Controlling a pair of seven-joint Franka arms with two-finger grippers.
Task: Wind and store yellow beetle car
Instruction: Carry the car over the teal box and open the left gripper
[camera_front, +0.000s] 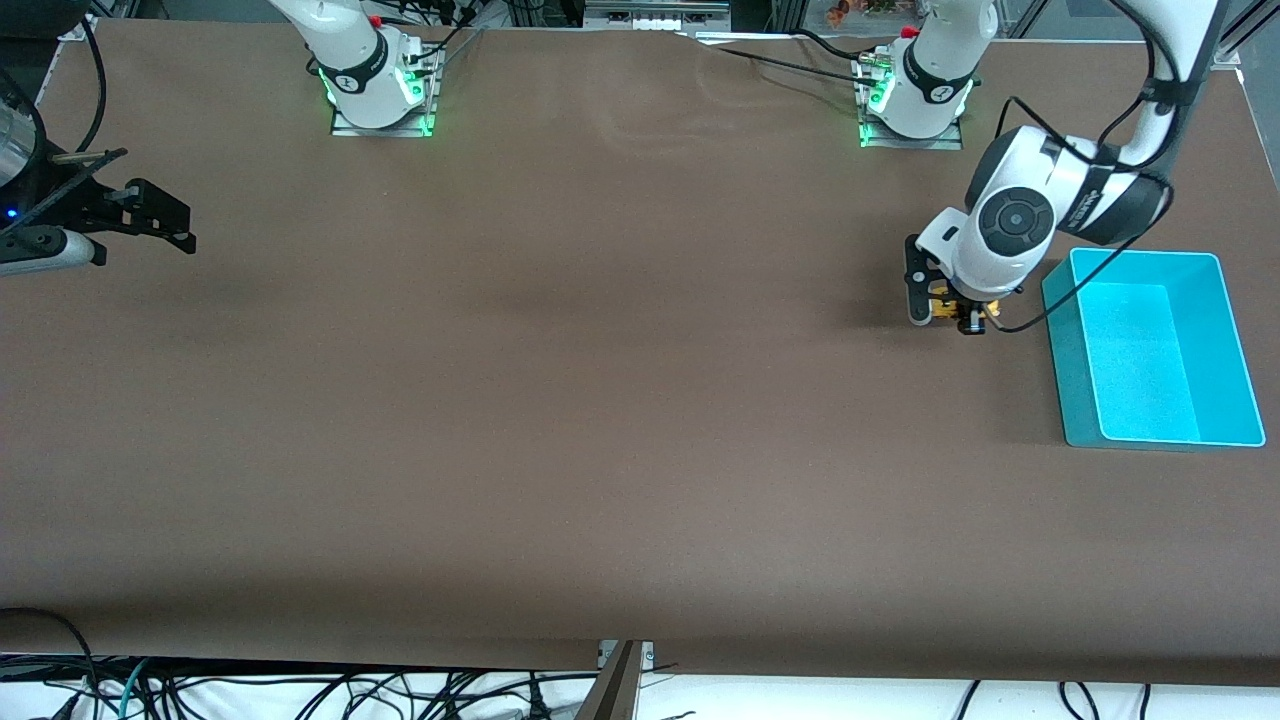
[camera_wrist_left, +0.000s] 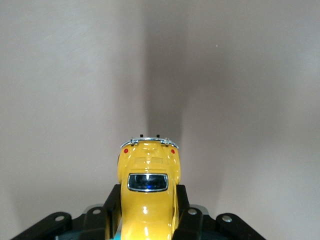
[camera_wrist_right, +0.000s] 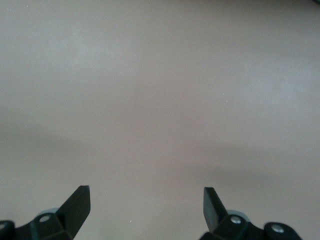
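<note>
Left gripper (camera_front: 948, 318) pinched the car (camera_wrist_left: 148, 187) beside the bin (camera_front: 1232, 340); loose side contact risked slippage. Right gripper (camera_wrist_right: 146, 201), spread, waited at the table's (camera_front: 600, 420) right-arm end.

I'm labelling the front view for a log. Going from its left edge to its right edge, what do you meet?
Right arm's tool, open, waiting → left arm's tool shut on the yellow beetle car → teal bin.
</note>
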